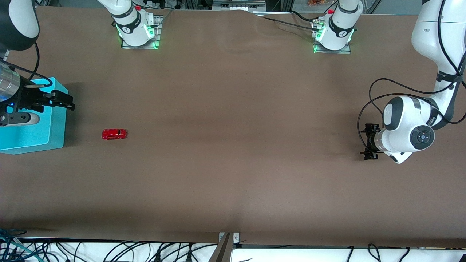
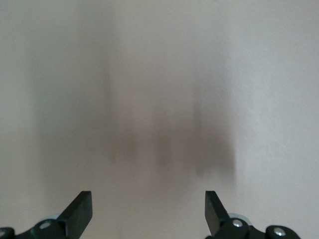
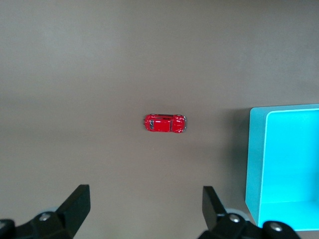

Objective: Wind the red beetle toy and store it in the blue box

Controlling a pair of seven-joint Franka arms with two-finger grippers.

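The red beetle toy (image 1: 114, 134) stands on the brown table beside the blue box (image 1: 54, 123), a short way toward the left arm's end. My right gripper (image 1: 62, 100) is up in the air over the box's edge, open and empty. In the right wrist view the toy (image 3: 165, 123) lies ahead of the open gripper (image 3: 145, 199), with the box (image 3: 256, 159) to one side. My left gripper (image 1: 369, 142) waits open and empty over bare table at the left arm's end. The left wrist view shows the open gripper (image 2: 148, 204) and bare table only.
The two arm bases (image 1: 138, 32) (image 1: 333, 36) with green lights stand at the table's back edge. Cables (image 1: 109, 251) hang along the front edge, where a metal bracket (image 1: 227, 243) is fixed at the middle.
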